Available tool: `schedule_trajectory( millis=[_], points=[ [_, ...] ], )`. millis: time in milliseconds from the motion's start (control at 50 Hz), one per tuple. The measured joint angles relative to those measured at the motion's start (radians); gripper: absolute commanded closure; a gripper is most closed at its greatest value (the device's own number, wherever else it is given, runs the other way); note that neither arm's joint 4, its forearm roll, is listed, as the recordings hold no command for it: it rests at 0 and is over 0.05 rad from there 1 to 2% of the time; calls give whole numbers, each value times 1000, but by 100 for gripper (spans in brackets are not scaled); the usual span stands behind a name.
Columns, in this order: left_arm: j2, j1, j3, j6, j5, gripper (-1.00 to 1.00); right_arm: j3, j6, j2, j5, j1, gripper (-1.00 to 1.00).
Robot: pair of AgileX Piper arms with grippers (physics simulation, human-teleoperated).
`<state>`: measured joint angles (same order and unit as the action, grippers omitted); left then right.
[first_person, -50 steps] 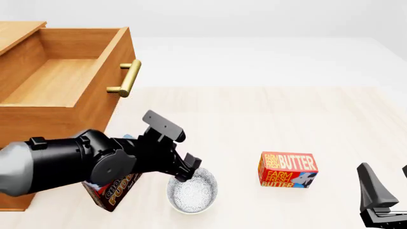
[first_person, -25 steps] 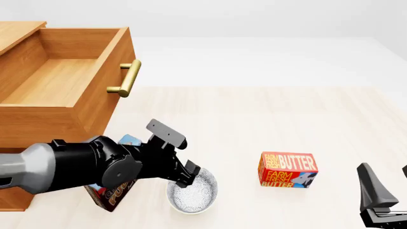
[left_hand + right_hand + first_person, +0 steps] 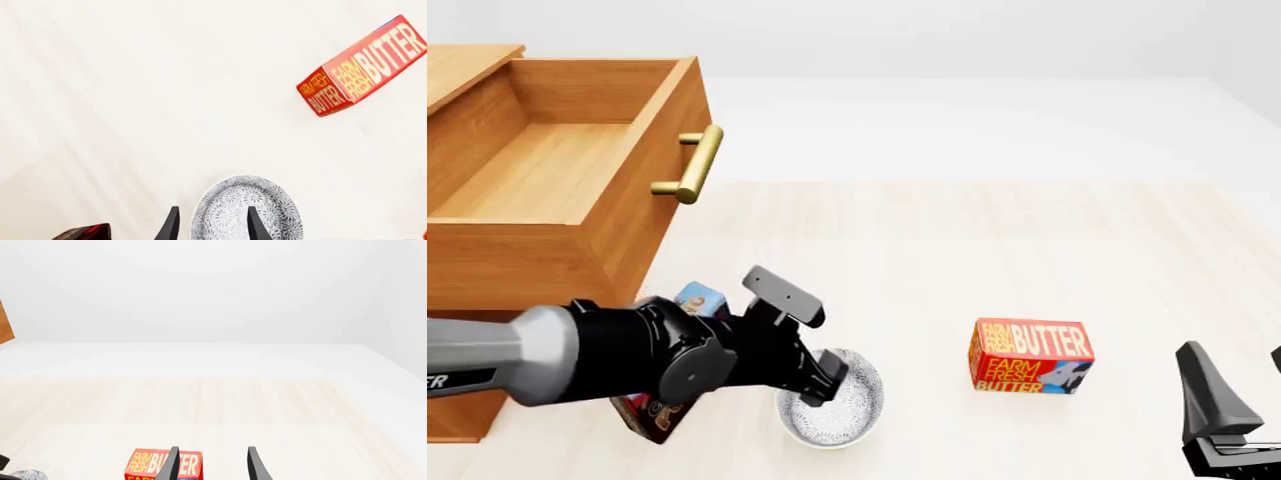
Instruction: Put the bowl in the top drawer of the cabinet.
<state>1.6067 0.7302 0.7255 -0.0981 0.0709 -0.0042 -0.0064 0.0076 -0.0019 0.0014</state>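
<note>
Broadly, the pale wooden tabletop (image 3: 961, 240) carries everything shown. Largest upon it is the cabinet (image 3: 481, 410), light-brown wood, at the front view's left edge. Its top drawer (image 3: 547, 165) stands pulled out, its bare interior visible from above, with a horizontal brass handle (image 3: 691, 165) on its front panel.

Next in size, the left arm (image 3: 574, 355) comes in low from the left, black with a grey rear segment. Its left tool (image 3: 818, 385) hangs at the far left rim of the bowl (image 3: 834, 405); in the left wrist view one finger (image 3: 255, 227) lies over the bowl's inside and the other just outside the rim, so the jaws are parted narrowly astride the rim (image 3: 200, 220). Whether the pads press the rim cannot be told.

The butter box (image 3: 1030, 356), red with yellow lettering, stands right of the bowl and apart from it. A dark snack box (image 3: 641, 410) leans between cabinet and bowl, largely hidden by the arm.

The bowl, white with grey-blue floral speckle, sits upright on the tabletop, outside the drawer.

The right tool (image 3: 210, 465) rests at the near right corner, jaws moderately apart, holding nothing.
</note>
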Motion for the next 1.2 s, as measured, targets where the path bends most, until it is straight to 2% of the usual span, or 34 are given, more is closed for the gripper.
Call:
schedule_trajectory(
  millis=[920,940,1040,1200],
  points=[
    [92,-3,-17,-14,-49,-100,0,0,0,0,0,-100],
    [93,-3,-17,-14,-50,100,0,0,0,0,0,-100],
    [74,12,-24,-18,-52,100,0,0,0,0,0,-100],
    [22,24,-34,19,-41,100,0,0,0,0,0,-100]
  ],
)
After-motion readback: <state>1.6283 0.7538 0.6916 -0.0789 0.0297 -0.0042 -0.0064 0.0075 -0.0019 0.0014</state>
